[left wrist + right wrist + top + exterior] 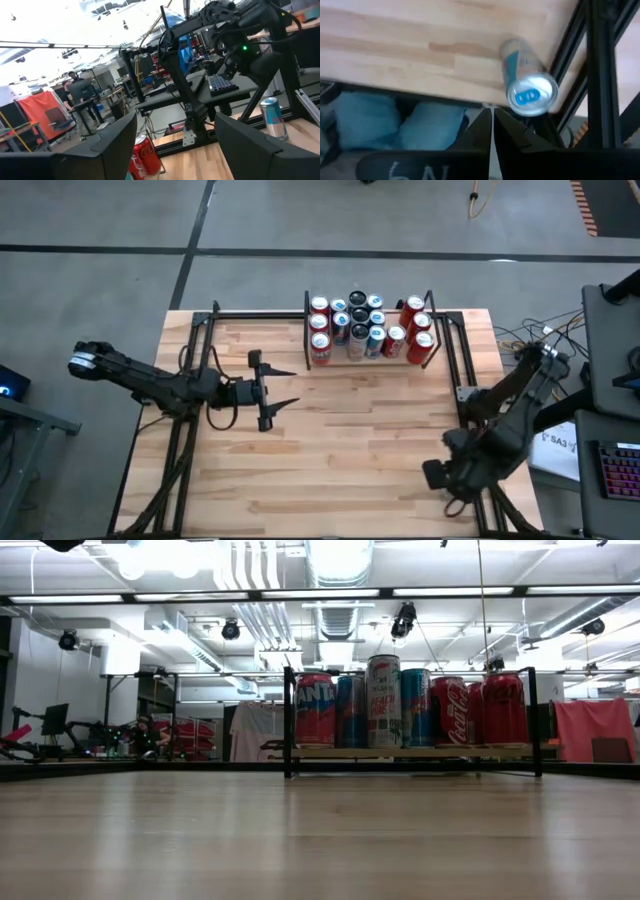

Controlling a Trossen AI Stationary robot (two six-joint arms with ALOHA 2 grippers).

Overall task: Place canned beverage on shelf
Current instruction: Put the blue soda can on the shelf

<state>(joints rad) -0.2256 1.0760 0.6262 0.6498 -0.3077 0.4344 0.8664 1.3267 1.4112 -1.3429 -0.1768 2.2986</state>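
Observation:
A slim silver-and-blue can (pixel 527 85) stands upright on the bare tabletop near the right edge, beside the black frame rail; it also shows in the left wrist view (pixel 272 117). My right arm hides it in the high view. My right gripper (pixel 492 122) hangs shut above the can and to one side, pointing steeply down, at the table's near right (pixel 445 480). The shelf (pixel 330 752) at the far middle (pixel 307 330) carries several upright cans. My left gripper (pixel 288 388) stands open over the table's left half, pointing level toward the right, with nothing between its fingers.
Red cans (pixel 420 340) stand at the shelf's right end, and one shows in the left wrist view (pixel 145 155). Black frame rails (pixel 465 370) run along both table sides. Bare wood lies between the two arms (pixel 360 440). Desks with keyboards stand beyond the right edge (pixel 610 470).

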